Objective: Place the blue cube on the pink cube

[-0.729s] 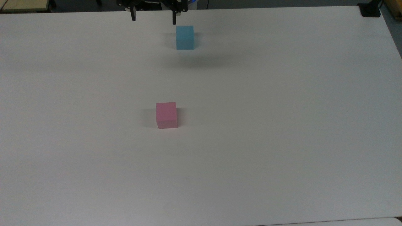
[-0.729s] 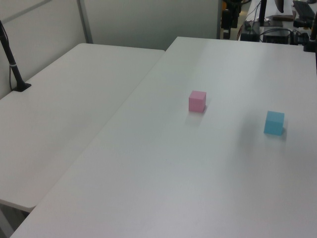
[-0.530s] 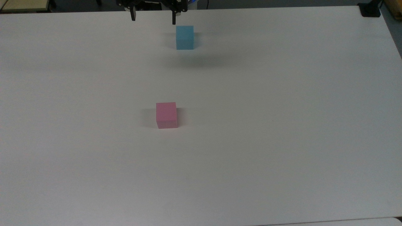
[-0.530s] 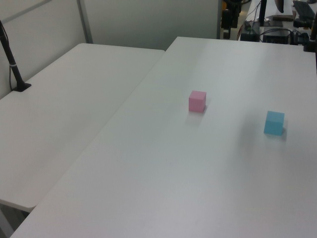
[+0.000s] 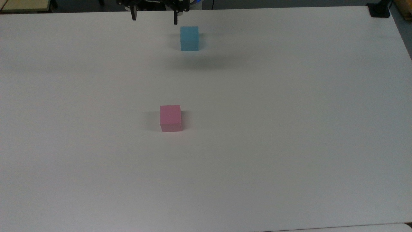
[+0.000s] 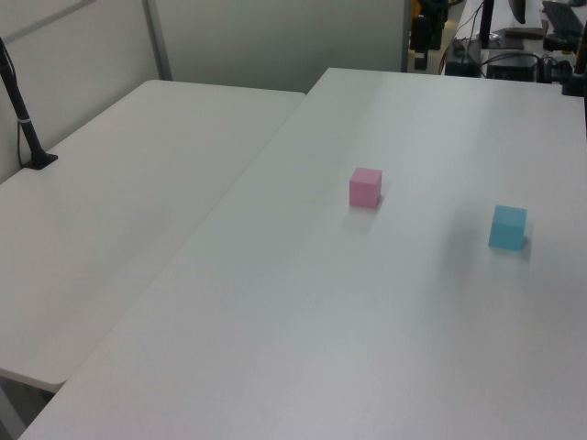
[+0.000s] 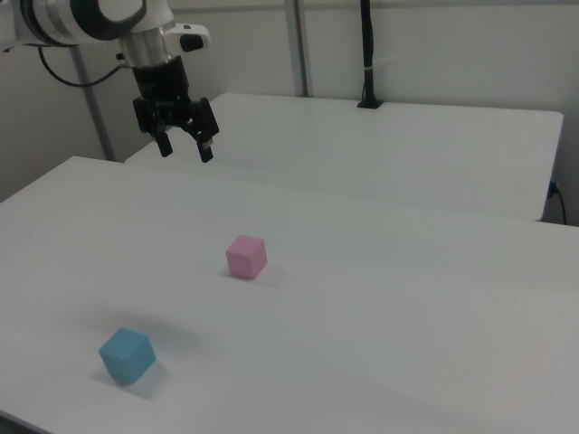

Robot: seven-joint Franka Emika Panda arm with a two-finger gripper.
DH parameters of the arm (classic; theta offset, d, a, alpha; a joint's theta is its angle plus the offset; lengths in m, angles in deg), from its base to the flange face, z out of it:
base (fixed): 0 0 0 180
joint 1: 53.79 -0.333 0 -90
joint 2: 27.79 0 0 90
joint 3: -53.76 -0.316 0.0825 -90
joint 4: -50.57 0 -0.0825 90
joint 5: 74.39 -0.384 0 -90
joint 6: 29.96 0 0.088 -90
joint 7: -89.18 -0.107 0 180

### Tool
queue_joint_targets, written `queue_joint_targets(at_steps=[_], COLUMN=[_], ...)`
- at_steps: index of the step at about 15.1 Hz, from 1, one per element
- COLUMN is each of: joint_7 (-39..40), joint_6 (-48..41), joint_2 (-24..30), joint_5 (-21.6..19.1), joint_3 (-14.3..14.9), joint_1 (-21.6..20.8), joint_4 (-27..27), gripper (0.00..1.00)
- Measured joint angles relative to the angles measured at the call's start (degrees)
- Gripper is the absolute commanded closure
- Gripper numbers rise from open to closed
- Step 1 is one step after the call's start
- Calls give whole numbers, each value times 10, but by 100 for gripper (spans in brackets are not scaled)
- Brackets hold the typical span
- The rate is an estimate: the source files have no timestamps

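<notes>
Nearest in the top view, the white table (image 5: 289,167) lies bare across its whole near half, so there is plenty of room for a carry. Further in, left of centre, the pink cube (image 5: 171,118) sits flat on the table with open surface on every side; its level top looks a fair landing place. Well beyond it, close to the far edge, rests the blue cube (image 5: 189,38), square to the table and apart from everything else. Judging by its matte faces and small size, it is probably light and stiff, not slippery, so a modest squeeze on two opposite side faces, taken about mid-height, should hold it level. The far edge is the one thing to mind: a nudge that way could push it off.

Farthest of all, the gripper (image 5: 154,16) hangs above the far edge, just left of the blue cube in the top view, its fingers spread wide and holding nothing. The right view shows the gripper (image 7: 184,145) high over the table, with clear air below for a straight descent.
</notes>
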Motion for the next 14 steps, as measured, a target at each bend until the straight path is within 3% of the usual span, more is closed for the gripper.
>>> queue_joint_targets(at_steps=[11,14], joint_7=[0,0], joint_6=[-2,-2], joint_2=[4,23], joint_5=[0,0], joint_3=[0,0], joint_1=[1,0], joint_4=[-2,-26], gripper=[0,0])
